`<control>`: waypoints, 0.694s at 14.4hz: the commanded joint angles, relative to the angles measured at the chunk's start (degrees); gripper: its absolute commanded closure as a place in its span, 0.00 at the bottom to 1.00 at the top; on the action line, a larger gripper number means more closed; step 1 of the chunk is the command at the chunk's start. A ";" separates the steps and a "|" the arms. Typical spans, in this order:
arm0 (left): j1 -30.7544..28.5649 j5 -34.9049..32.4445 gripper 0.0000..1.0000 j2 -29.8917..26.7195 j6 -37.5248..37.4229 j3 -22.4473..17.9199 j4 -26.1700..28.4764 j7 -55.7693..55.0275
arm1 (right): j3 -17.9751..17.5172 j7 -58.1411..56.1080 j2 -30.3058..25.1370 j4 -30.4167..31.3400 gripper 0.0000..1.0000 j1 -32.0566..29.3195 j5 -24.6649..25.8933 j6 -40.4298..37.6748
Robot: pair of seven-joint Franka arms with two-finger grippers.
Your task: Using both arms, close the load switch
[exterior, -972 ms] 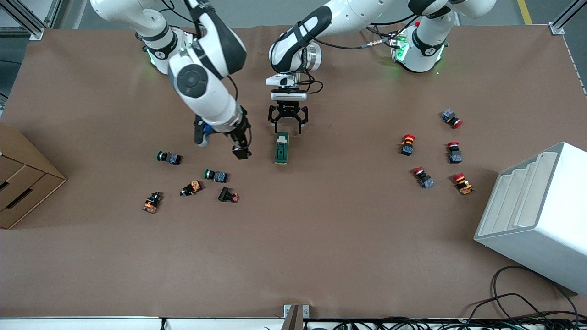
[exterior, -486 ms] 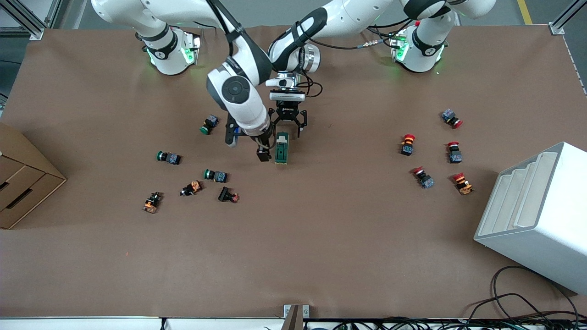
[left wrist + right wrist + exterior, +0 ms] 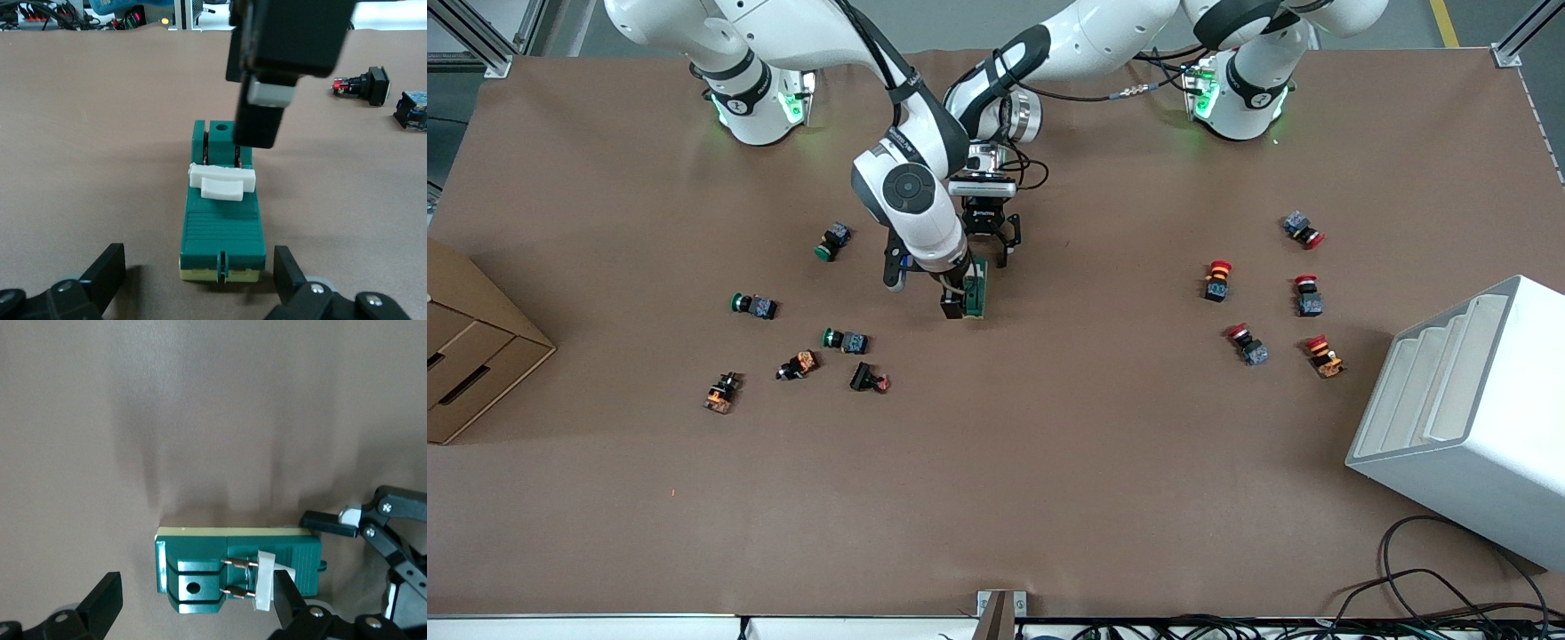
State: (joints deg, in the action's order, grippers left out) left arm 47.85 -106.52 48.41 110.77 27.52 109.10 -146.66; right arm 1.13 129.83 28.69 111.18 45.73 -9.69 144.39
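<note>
A matt, ribbed dark green plastic load switch [image 3: 222,217] with a smooth white plastic handle [image 3: 222,182], two bare copper-coloured metal prongs [image 3: 238,578] and a pale cream base lies on a surface [image 3: 1049,462] covered in matt brown paper-like sheeting, faintly creased. Black matt plastic forms the left gripper [image 3: 200,280] and right gripper [image 3: 193,607]; the arms' [image 3: 925,204] shells are glossy white with black bands. A corrugated cardboard box [image 3: 467,347] and a smooth, matt white tiered rack [image 3: 1467,418] sit at the surface's ends.

Left pincer reached load switch [image 3: 975,289].
</note>
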 commanded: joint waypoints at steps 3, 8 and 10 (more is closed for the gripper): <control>1.37 -0.88 0.02 0.90 -0.65 -0.53 -1.17 -0.90 | 0.45 4.37 1.37 -0.79 0.00 2.52 1.08 0.28; 1.72 -1.24 0.02 1.33 -0.74 -0.62 -1.26 -0.99 | 0.45 5.70 1.46 -0.35 0.00 4.28 1.08 0.11; 1.72 -1.24 0.02 1.33 -0.74 -0.62 -1.26 -0.99 | 0.62 5.61 1.37 -0.08 0.00 4.28 1.34 0.11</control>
State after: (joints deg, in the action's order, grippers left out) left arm 48.55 -106.72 48.56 110.46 27.44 109.06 -146.66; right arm 1.14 133.68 30.10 110.91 49.58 -9.69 144.38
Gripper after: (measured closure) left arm 0.018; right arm 0.000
